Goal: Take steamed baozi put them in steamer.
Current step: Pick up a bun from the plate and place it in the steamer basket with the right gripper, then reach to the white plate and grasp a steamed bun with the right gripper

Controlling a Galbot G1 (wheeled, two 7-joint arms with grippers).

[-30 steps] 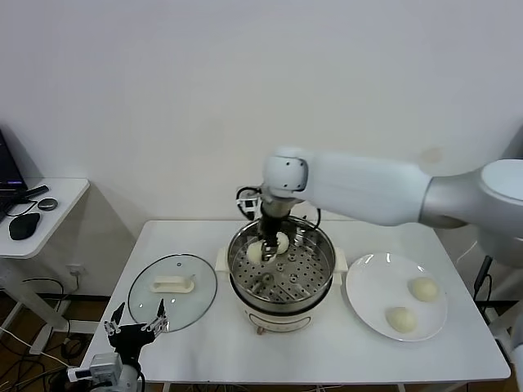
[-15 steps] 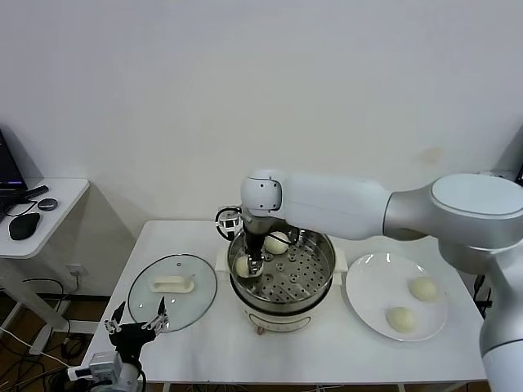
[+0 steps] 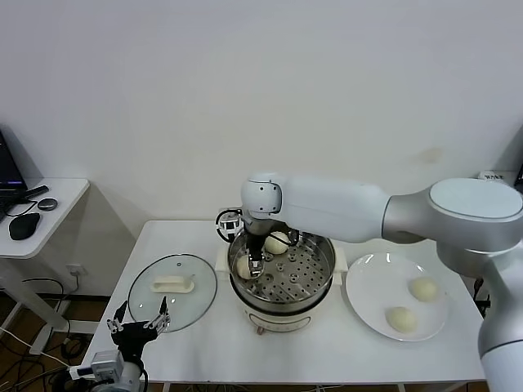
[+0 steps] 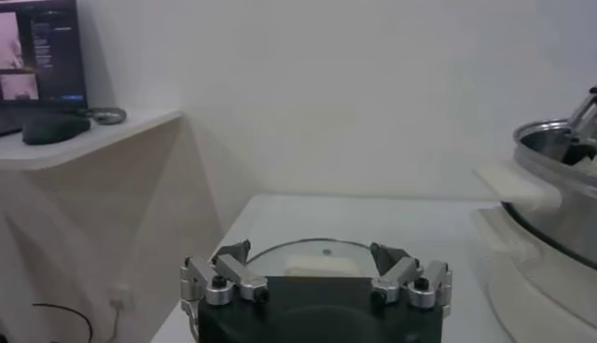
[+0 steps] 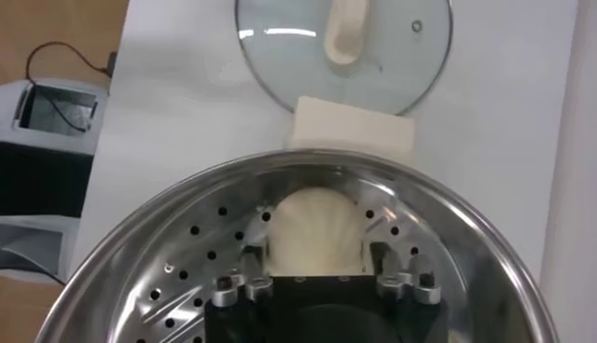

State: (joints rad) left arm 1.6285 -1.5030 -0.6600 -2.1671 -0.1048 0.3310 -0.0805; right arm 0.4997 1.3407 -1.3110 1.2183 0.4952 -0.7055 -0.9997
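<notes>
Right end effector over a bun at the steamer's lid-side wall

Our right end effector (image 5: 315, 266) sits spread, a baozi (image 5: 314, 228) between its fingers on the steamer (image 3: 282, 273) tray; we cannot tell if they touch it. Another bun (image 3: 277, 242) lies toward the steamer's back, two (image 3: 423, 288) (image 3: 399, 318) on the plate (image 3: 368, 282) opposite the lid (image 3: 172, 290): our next reach. Left end effector (image 4: 316, 277), released, waits at the lid's near edge.

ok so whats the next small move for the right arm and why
Probably lift the right gripper straight up out of the steamer. Its fingers stand apart around a bun that sits on the holed tray by the wall, so that bun looks placed. Two buns wait on the plate. The left gripper idles low by the lid.
</notes>
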